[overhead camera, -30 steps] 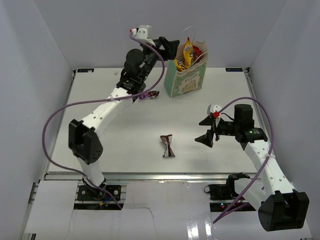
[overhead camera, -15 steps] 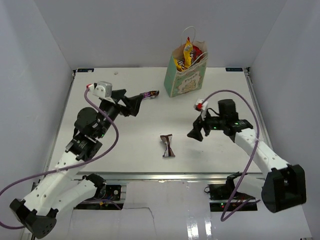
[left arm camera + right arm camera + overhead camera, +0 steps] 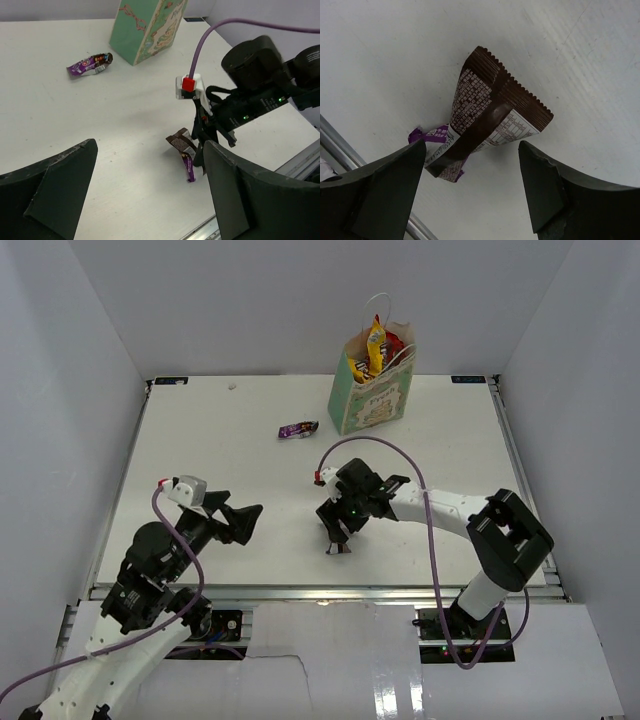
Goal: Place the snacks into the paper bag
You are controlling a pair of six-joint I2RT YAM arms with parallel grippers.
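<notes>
The mint-green paper bag (image 3: pixel 370 395) stands upright at the back with a yellow packet (image 3: pixel 374 345) and a red packet (image 3: pixel 393 343) sticking out of its top. The small purple wrapper (image 3: pixel 298 429) lies on the table left of the bag. The brown-white bar wrapper (image 3: pixel 337 542) lies near the front middle. My right gripper (image 3: pixel 338 523) is open just over it, one finger on each side in the right wrist view (image 3: pixel 472 150), around the bar wrapper (image 3: pixel 487 117). My left gripper (image 3: pixel 246 521) is open and empty at the front left (image 3: pixel 150 145).
White walls close the table on the left, back and right. A metal rail (image 3: pixel 320 591) runs along the front edge. In the left wrist view the bag (image 3: pixel 147 25), the purple wrapper (image 3: pixel 90 64) and the bar wrapper (image 3: pixel 184 152) show, with the right arm (image 3: pixel 250 95) beside it.
My left arm has pulled back from the bag's top to the front left. My right gripper has moved left and down over the bar wrapper.
</notes>
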